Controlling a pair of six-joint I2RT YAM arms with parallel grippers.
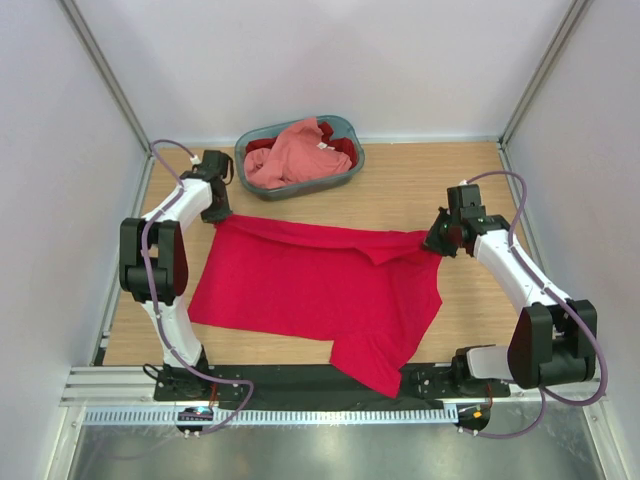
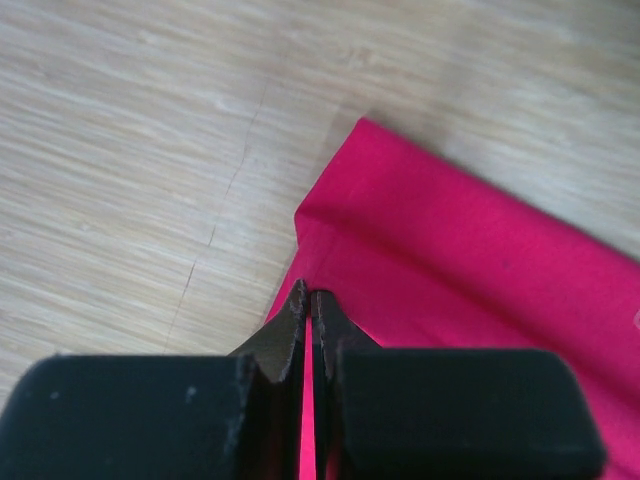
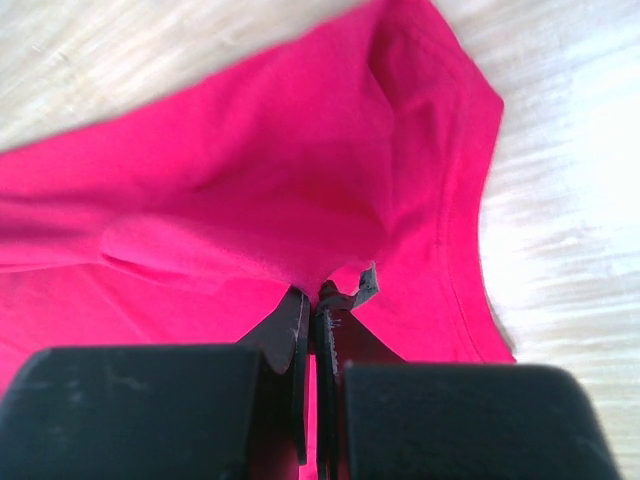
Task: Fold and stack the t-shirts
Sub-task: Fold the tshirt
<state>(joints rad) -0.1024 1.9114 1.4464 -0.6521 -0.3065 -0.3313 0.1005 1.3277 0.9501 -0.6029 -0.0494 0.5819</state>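
You have the bright red shirt (image 1: 310, 285) spread flat across the middle of the table (image 1: 430, 185), with one sleeve trailing toward the near edge. Your left gripper (image 2: 306, 300) is clenched on the cloth at its far left corner. Your right gripper (image 3: 315, 295) is clenched on a bunched fold at the far right corner, by a sleeve. This looks like the first fold of the first shirt; the pink shirt (image 1: 283, 158) and the darker red shirt (image 1: 343, 147) lie in the basket (image 1: 310, 187) at the far edge. Next you likely need to let go of both corners.
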